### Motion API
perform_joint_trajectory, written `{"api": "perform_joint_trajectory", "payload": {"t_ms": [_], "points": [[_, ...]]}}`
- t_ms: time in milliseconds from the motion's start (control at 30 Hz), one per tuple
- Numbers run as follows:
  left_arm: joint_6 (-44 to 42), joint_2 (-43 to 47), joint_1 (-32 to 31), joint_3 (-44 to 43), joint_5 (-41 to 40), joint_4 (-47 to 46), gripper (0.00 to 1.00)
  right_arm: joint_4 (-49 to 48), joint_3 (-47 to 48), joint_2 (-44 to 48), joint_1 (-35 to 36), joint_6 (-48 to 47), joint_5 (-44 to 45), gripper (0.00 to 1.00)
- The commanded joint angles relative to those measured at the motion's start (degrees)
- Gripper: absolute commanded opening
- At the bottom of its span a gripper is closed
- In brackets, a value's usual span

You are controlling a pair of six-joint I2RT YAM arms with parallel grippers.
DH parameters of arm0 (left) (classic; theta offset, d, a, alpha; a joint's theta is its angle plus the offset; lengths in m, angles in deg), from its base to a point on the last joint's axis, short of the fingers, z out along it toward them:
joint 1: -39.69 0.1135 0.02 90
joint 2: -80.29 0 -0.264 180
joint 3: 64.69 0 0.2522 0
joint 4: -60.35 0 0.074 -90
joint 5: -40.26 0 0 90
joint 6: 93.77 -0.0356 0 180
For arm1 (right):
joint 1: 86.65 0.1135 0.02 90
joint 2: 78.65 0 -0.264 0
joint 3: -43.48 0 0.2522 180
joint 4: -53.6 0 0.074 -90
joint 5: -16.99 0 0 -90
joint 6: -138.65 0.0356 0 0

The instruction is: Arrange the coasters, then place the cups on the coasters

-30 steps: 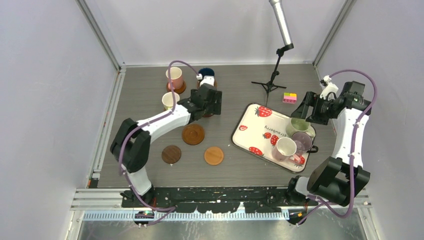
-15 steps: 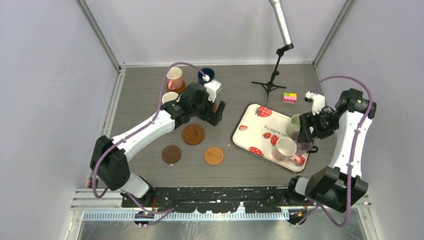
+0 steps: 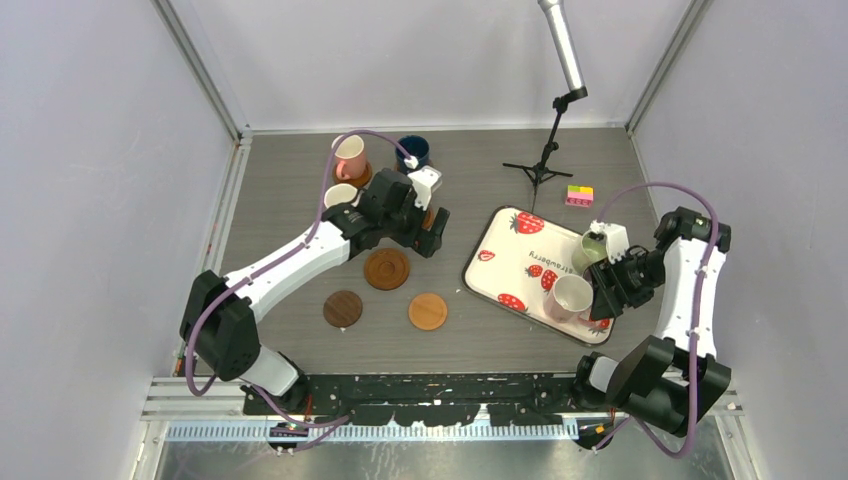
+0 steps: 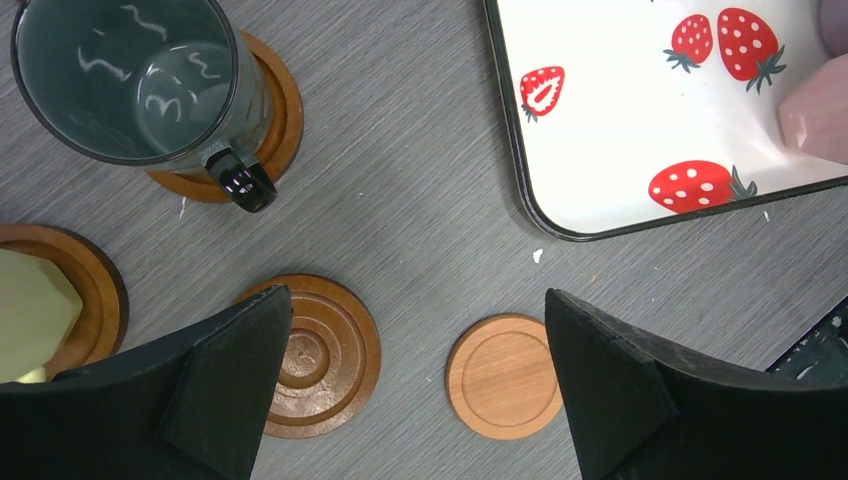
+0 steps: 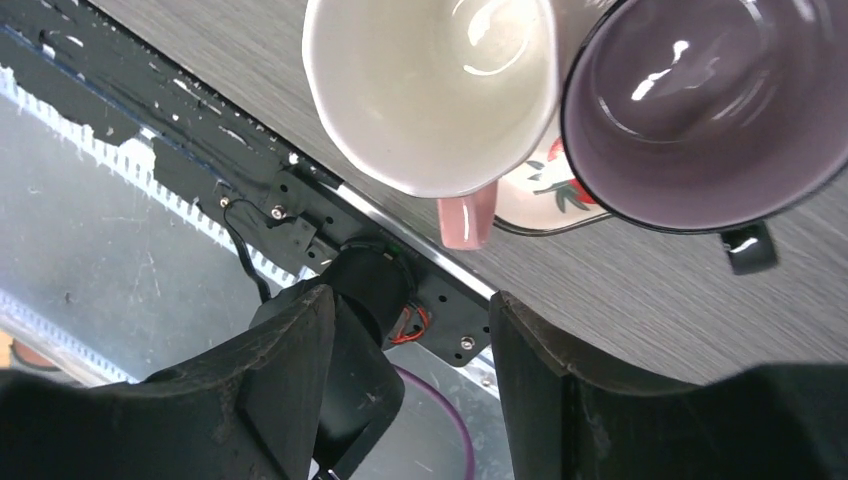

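My left gripper (image 4: 420, 385) is open, hanging over the ridged coaster (image 4: 335, 355) and the light coaster (image 4: 505, 375). The dark grey cup (image 4: 135, 75) stands free on its coaster (image 4: 280, 110) just beyond the fingers. A pale yellow cup (image 4: 30, 310) sits on another coaster (image 4: 100, 290). The top view shows the pink cup (image 3: 350, 155), the dark blue cup (image 3: 412, 150) and a dark coaster (image 3: 343, 308). My right gripper (image 5: 410, 385) is open and empty, low over the tray's near corner. The cream-pink cup (image 5: 430, 85) and purple cup (image 5: 710, 100) lie just ahead of it.
The white strawberry-print tray (image 3: 510, 260) lies at the right with a light green cup (image 3: 592, 245) on it. A microphone stand (image 3: 545, 165) and a small coloured block (image 3: 579, 195) stand behind it. The table's front rail (image 5: 300, 190) runs under my right fingers.
My left jaws opened wide and drew back a little from the dark grey cup. My right arm swung from behind the tray to its near corner, its jaws narrowing.
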Motion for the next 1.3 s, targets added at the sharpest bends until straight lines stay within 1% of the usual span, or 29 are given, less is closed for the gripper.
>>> {"api": "perform_joint_trajectory", "payload": {"t_ms": [0,267,500,700,867,1067,1267], "points": [[1.3,1.9,0.8,-1.0,0.5,-0.4,1.0,2.4,-2.6,0.4,0.6,-1.3,0.4,0.62],[2.4,1.4,1.3,-1.0,0.4,-0.5,1.0,-4.0,-7.2,1.0,3.9,2.1,2.9,0.56],[2.4,1.5,1.5,-1.0,0.1,-0.3,0.99,-11.4,-11.0,3.6,8.4,6.7,7.9,0.56],[2.4,1.6,1.8,-1.0,-0.3,-0.2,0.99,-14.7,-12.8,4.2,13.0,10.5,9.5,0.55],[2.2,1.6,2.0,-1.0,-0.7,0.2,0.99,-17.4,-12.8,3.4,15.6,13.7,10.2,0.52],[2.3,2.4,2.9,-0.9,-1.2,0.4,0.99,-20.1,-13.6,3.2,18.2,17.3,11.0,0.45],[2.5,3.1,4.2,-1.0,-1.2,0.6,0.99,-21.8,-15.5,3.9,21.0,18.8,11.9,0.43]]}}
